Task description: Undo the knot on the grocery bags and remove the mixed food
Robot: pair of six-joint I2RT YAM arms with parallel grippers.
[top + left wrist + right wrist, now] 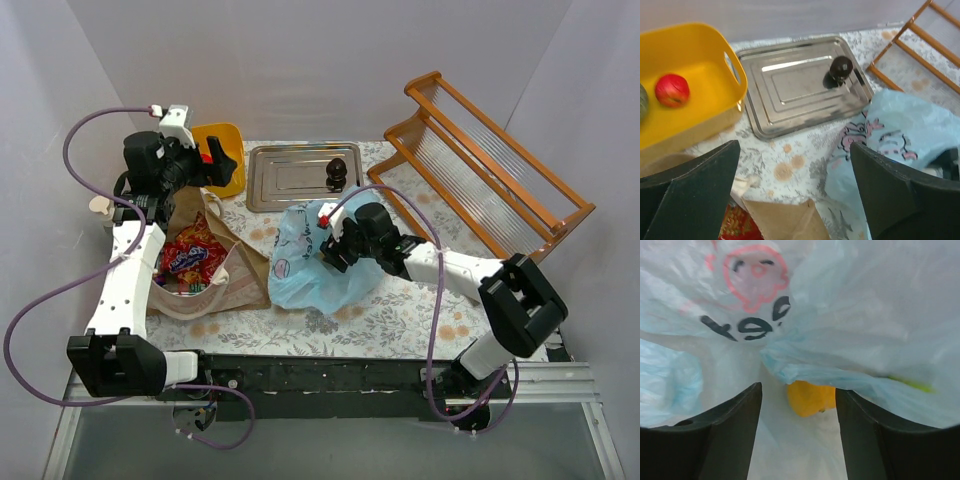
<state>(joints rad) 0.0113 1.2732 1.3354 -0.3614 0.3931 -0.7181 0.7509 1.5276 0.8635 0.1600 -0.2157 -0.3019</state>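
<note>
Enclosure: plain white back wall (pixel 320 60), left wall (pixel 40 100) and right wall (pixel 600 120), meeting at the far corners; no windows in view.
Table: top covered by a pale cloth (pixel 390 315) with a floral print in tan and grey.
Black rail (pixel 330 375): runs along the near table edge; grey surface (pixel 330 445) below it.
Wooden rack (pixel 490 170): orange-brown, slatted, far right, set at an angle.
Steel tray (pixel 290 175): rectangular, far centre, catching a bright sheen.
Yellow tub (pixel 232 145): far left, just beside the tray.
Light: even, soft, faint shadows.
</note>
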